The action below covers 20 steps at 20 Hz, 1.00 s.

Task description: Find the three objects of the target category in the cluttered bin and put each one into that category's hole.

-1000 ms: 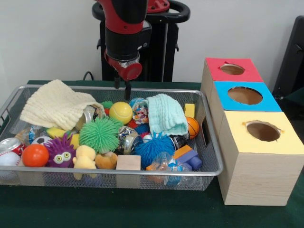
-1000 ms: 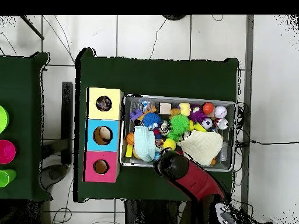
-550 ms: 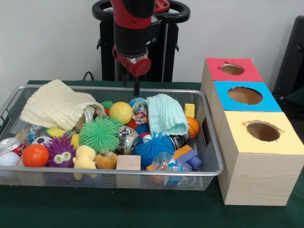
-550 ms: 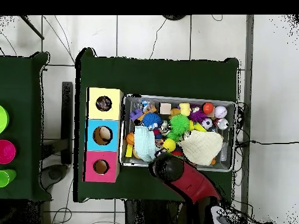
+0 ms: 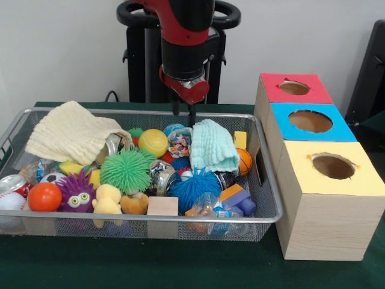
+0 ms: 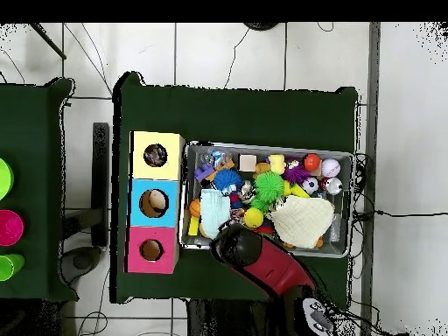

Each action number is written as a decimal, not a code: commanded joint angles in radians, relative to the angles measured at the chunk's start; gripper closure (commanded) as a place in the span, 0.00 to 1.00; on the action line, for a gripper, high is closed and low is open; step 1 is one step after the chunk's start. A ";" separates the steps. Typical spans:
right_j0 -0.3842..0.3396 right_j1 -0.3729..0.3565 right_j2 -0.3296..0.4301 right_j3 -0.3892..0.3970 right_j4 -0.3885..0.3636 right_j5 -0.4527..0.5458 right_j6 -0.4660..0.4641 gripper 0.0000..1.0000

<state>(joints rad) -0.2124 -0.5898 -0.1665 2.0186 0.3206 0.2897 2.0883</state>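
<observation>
A wire mesh bin (image 5: 120, 112) is packed with toys: a yellow ball (image 5: 153, 142), a green spiky ball (image 5: 125, 170), a blue spiky ball (image 5: 195, 185), an orange ball (image 5: 44, 197), several cans, blocks and plush toys. A teal cloth (image 5: 211, 144) and a cream cloth (image 5: 71, 132) lie over part of the pile. My gripper (image 5: 184, 114) hangs open and empty over the bin's back rim, just left of the teal cloth. From above, the arm (image 6: 241, 249) hides the gripper. Red (image 5: 294, 88), blue (image 5: 310, 121) and yellow (image 5: 332, 166) boxes each have a round hole on top.
The three boxes stand in a row against the bin's right side in the front view; from above they lie left of the bin (image 6: 262, 146). Coloured cups (image 6: 7, 226) stand on a separate table at the overhead view's left edge.
The arm has swept rightward along the bin's back rim in the front view, from behind the yellow ball to beside the teal cloth. The gripper stays empty and the teal cloth has shifted slightly right.
</observation>
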 commanded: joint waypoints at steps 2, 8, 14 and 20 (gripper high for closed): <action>-0.029 0.078 0.116 -0.088 0.052 -0.084 0.169 0.00; -0.031 0.098 0.099 -0.127 0.040 -0.099 0.155 0.00; -0.011 0.084 0.060 -0.158 0.031 -0.052 0.144 0.00; 0.012 0.038 0.024 -0.166 0.026 0.030 0.143 0.00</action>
<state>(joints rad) -0.2054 -0.5322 -0.1643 1.9852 0.3242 0.2845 2.0883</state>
